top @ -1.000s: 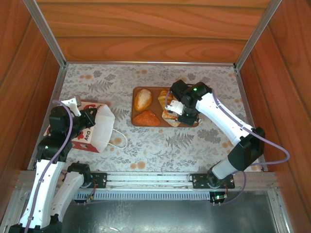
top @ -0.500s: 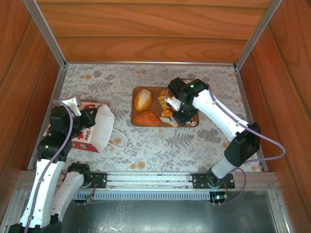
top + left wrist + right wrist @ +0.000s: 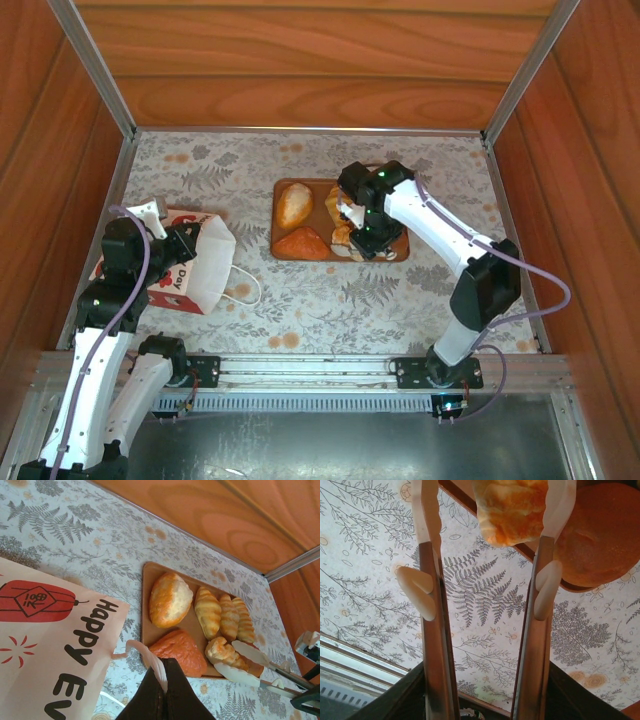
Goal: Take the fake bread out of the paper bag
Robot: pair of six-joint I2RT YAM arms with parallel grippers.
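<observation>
The paper bag (image 3: 196,266) lies on its side at the left, white with red print (image 3: 45,645). My left gripper (image 3: 190,240) is shut on its white cord handle (image 3: 150,662). Fake bread sits on the brown tray (image 3: 277,226): an oval loaf (image 3: 170,599), a reddish bun (image 3: 180,652), ridged croissants (image 3: 222,615) and a small pale pastry (image 3: 221,652). My right gripper (image 3: 352,228) hovers over the tray's front right part, open. Its white fingers (image 3: 427,510) straddle the small pastry (image 3: 512,507); one finger touches it, the other stands apart.
Wooden walls enclose the patterned tablecloth (image 3: 400,290) on three sides. A loose loop of the bag's other handle (image 3: 243,290) lies on the cloth to the right of the bag. Bare cloth stretches between the bag and the tray.
My right gripper has opened around the small pastry and shifted a little left over the tray. The left gripper and the bag have not moved.
</observation>
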